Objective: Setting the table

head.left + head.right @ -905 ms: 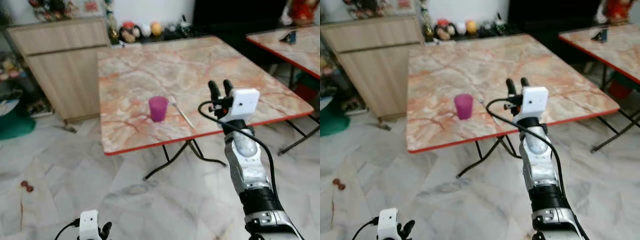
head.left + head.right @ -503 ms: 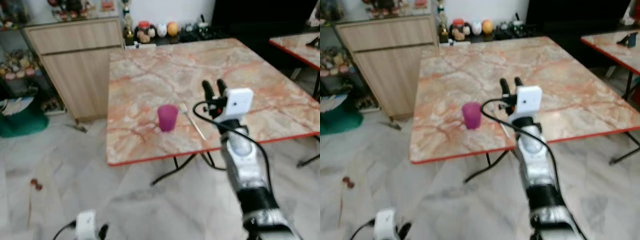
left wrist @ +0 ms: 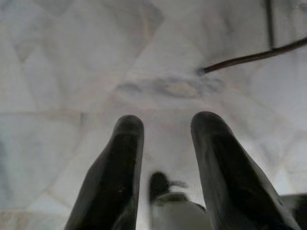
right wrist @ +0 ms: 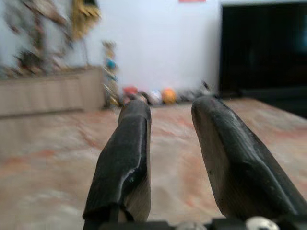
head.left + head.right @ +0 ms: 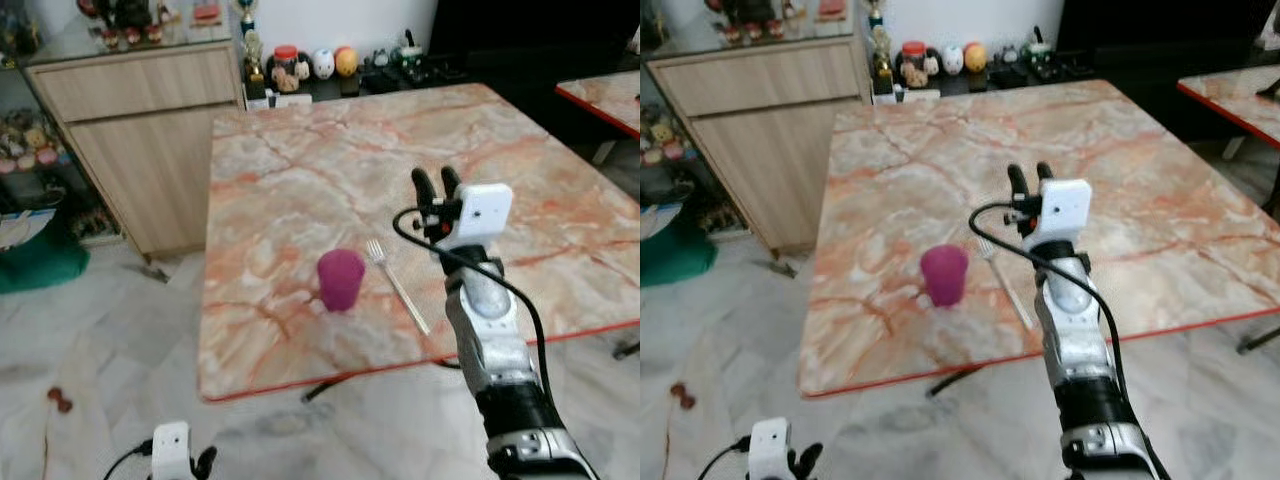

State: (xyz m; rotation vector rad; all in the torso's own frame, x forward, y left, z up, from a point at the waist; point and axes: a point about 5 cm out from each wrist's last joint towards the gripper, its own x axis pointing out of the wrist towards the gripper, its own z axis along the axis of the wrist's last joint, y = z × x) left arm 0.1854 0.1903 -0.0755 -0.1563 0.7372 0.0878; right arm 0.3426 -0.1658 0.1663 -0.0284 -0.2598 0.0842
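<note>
A purple cup (image 5: 341, 279) stands upright near the front edge of the marble table (image 5: 300, 170). Just to its right lies a silver fork (image 5: 397, 285), tines pointing away from me. My right gripper (image 5: 436, 186) is raised over the table, to the right of the fork and above it, fingers open and pointing up, with nothing between them. In the right wrist view its fingers (image 4: 129, 153) frame the tabletop and the far wall. My left gripper (image 3: 165, 134) hangs low over the tiled floor, open and empty.
A wooden cabinet (image 5: 140, 130) stands left of the table, with figurines and jars (image 5: 310, 65) on a shelf behind it. A second marble table (image 5: 610, 95) is at the right. A green object (image 5: 40, 265) lies on the floor at the left.
The camera has moved closer to the table and the view has shifted, so the cup and fork appear nearer. The right gripper stays raised and open.
</note>
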